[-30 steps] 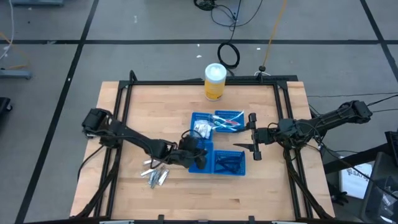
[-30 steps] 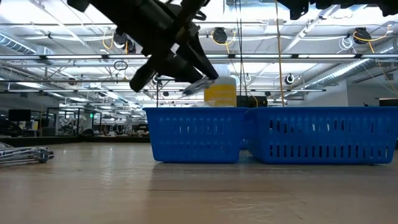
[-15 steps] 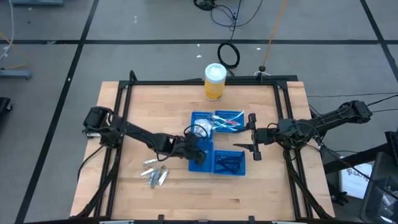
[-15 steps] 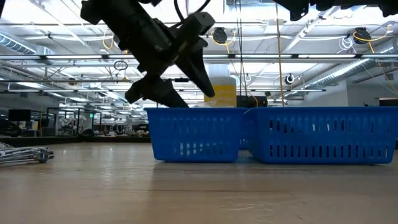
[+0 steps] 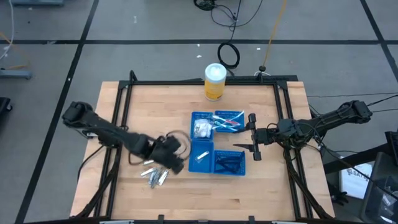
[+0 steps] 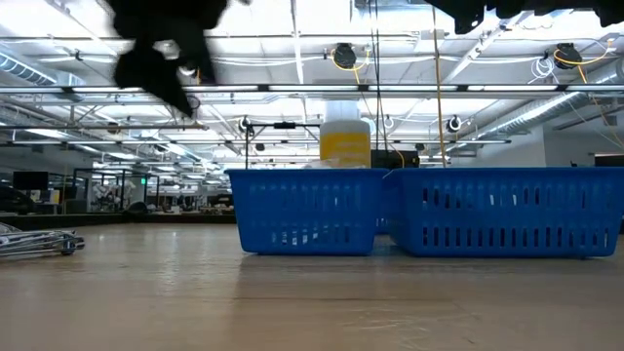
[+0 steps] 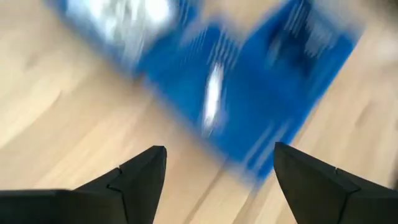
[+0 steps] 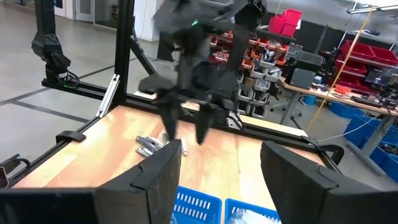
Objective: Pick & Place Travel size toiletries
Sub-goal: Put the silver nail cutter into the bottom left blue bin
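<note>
1. High view: left gripper (image 5: 169, 155), jaws apart and empty, hovers beside the nail clippers at the table's (image 5: 155, 106) 7 o'clock.
2. Lower squarely over one nail clipper, then close.
3. Right gripper (image 5: 254, 135), open, waits at 3 o'clock.

The yellow canister (image 5: 214, 81) with a white lid stands upright at the far edge of the wooden counter (image 5: 155, 112), against the black frame (image 5: 186, 83) that borders it. Nearer than the canister, at the counter's middle, blue mesh trays (image 5: 217, 149) sit pressed together in a block. Beyond the canister, on the grey floor, lies a coiled black cable (image 5: 229, 55).
</note>
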You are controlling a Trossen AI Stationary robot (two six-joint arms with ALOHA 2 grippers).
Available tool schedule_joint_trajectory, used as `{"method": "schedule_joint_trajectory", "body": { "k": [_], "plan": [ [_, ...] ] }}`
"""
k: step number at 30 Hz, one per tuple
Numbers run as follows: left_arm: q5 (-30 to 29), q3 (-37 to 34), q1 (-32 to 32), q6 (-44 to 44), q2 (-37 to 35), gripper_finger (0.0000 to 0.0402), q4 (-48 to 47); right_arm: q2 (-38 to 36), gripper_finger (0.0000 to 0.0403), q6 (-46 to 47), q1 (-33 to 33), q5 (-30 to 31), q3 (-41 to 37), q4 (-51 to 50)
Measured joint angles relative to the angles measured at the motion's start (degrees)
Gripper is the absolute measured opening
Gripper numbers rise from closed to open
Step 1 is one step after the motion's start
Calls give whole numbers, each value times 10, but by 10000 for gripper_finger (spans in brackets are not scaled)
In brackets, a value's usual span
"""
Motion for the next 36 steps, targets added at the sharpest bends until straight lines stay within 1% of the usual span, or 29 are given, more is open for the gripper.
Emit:
{"method": "schedule_joint_trajectory", "body": {
  "k": [3,7,10,15,18,20,25,29,32,34,36],
  "plan": [
    [13,0,-41,6,0,291,-106,0,208,0,0,0,0,-2],
    [5,-1,-80,-56,22,292,-210,0,208,0,0,0,0,1],
    [20,-1,-97,-90,39,292,-255,0,208,6,0,0,0,3],
    [73,-1,-111,-115,73,292,-312,0,208,13,0,0,0,5],
    [77,-6,-111,-162,89,292,-360,0,208,13,0,-1,0,4],
    [83,-14,-111,-187,92,292,-372,0,208,13,0,-1,0,2],
    [129,-50,-116,-221,94,292,-359,0,208,13,0,-1,0,-2],
    [164,-78,-126,-227,94,292,-356,0,208,13,0,-2,0,-2],
    [167,-100,-131,-229,94,292,-352,0,208,13,0,-2,0,-2],
    [167,-116,-132,-228,93,292,-326,0,208,13,0,-2,0,-2],
    [168,-131,-132,-220,91,291,-279,0,208,13,0,-2,0,-2]
  ]
}}
